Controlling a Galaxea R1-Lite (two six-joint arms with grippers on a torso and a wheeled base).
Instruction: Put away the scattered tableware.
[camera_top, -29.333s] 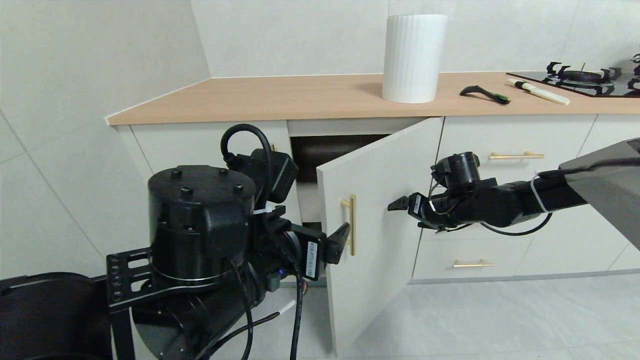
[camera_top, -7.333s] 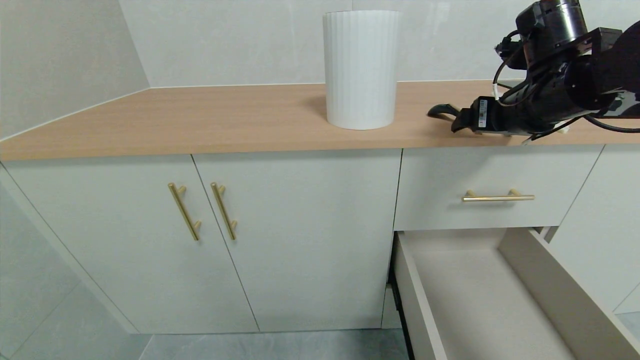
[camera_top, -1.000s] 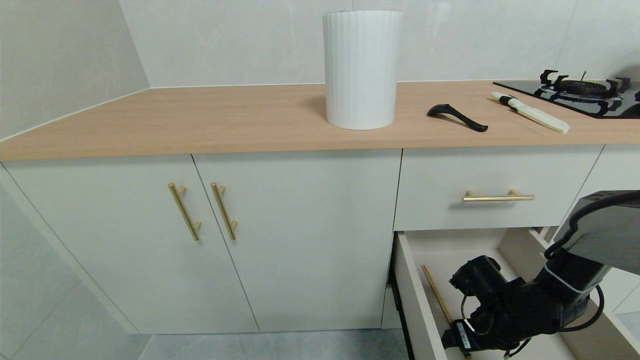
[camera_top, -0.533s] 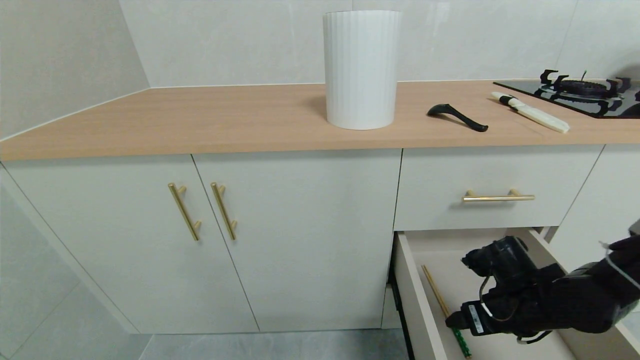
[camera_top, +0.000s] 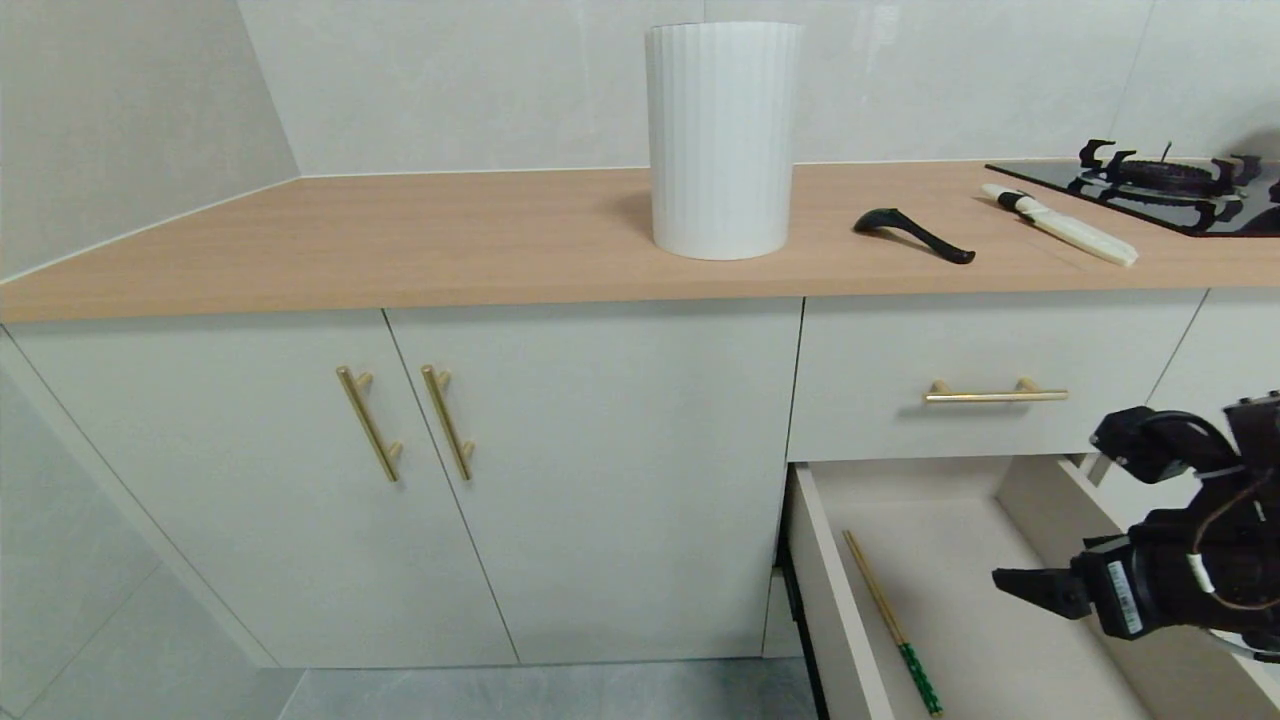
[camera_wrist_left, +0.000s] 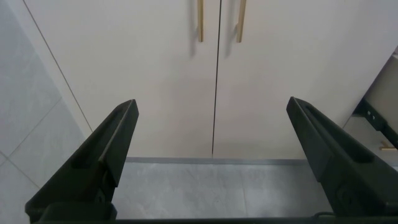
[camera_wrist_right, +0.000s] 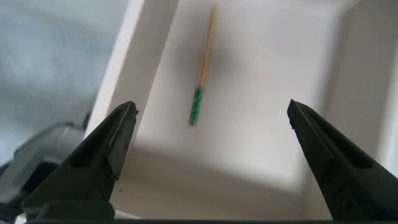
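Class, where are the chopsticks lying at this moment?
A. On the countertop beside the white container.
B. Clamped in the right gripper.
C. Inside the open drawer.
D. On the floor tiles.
C: the chopsticks lie on the bottom of the open drawer, near its left wall, apart from the right gripper, which is open and holds nothing.

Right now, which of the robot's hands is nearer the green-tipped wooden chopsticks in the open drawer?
Right. The right hand hovers over the drawer holding the chopsticks; the left hand faces the closed cabinet doors.
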